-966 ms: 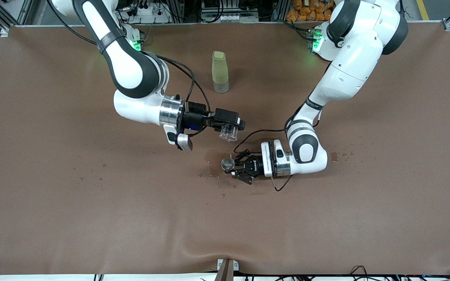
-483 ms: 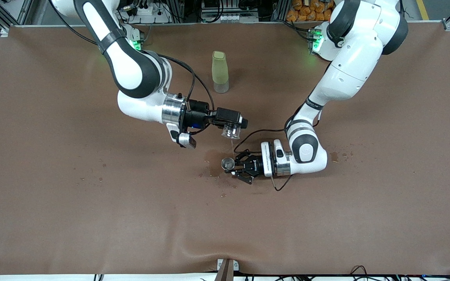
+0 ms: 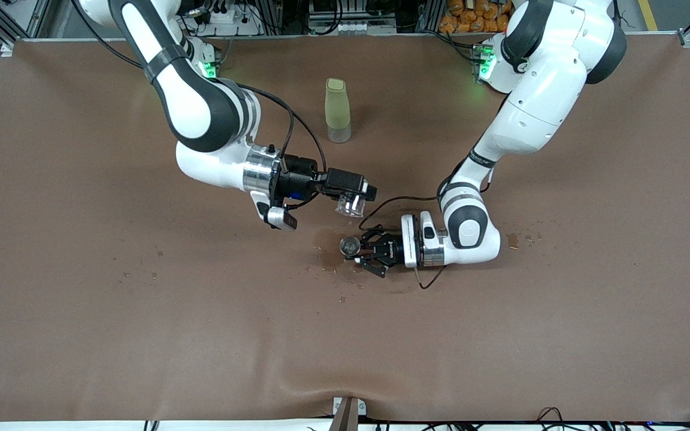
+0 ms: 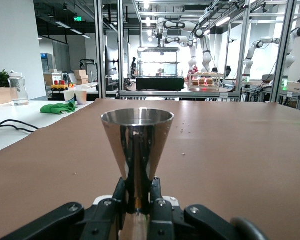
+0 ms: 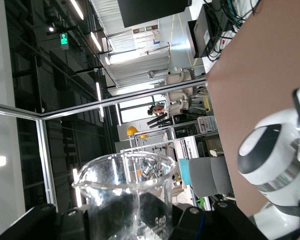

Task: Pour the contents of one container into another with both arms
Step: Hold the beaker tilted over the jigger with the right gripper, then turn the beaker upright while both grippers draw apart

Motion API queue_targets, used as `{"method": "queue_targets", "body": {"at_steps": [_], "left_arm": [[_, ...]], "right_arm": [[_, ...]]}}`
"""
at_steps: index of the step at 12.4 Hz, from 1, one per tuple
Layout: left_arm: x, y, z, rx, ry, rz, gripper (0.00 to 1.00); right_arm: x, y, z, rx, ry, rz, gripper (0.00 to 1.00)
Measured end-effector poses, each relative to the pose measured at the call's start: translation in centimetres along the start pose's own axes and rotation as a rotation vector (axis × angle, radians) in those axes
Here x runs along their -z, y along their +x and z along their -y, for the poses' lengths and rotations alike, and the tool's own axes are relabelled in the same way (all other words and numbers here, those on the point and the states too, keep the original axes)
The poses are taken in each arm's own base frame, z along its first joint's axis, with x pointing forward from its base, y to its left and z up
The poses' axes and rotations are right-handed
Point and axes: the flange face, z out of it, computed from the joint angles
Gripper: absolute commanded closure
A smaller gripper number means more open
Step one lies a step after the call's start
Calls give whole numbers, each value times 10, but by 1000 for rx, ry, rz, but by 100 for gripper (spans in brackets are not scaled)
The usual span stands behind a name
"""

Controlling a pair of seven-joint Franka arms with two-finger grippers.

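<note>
The right hand (image 3: 354, 200) is clamped on the glass (image 3: 350, 206), holding it tipped on its side in the air over the middle of the table (image 3: 81, 335), its rim turned toward the left arm's end. In the right wrist view the glass (image 5: 125, 195) sits between the black fingers (image 5: 190, 220), clear enough that the room shows through it. The left hand (image 3: 362, 250) grips the jigger (image 3: 350, 245) by its narrow waist and keeps it upright, low over a dark wet patch (image 3: 324, 242) near the table's middle, well away from every edge. In the left wrist view the jigger (image 4: 136, 145) stands straight, its round rim level, with the fingers (image 4: 157, 200) pinched at its waist. The glass hangs well above and beside the jigger, not touching it. A pale-green bottle (image 3: 337, 109) stands upright nearer the edge where the arms' bases are.
</note>
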Motion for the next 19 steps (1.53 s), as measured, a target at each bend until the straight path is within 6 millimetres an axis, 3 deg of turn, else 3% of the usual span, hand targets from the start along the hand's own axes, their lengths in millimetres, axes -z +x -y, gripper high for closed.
{"method": "queue_targets", "body": {"at_steps": [6,10,12,14,19], "left_arm": [[10,-2,5,1,11,0,100],[52,-2,26,5,43,-29,100],[92,-5,38,16,5,-9,100],[145,-6,50,39,-24,-23,100],[251,-20,60,62,-42,6,100]], "right_arm": [[1,3,5,-57,58,-32,100],[1,3,5,-65,62,-34,100],[1,3,5,-51,62,-36,100],[5,8,3,41,54,-53,100],[33,48,-25,413,-46,-86,100]]}}
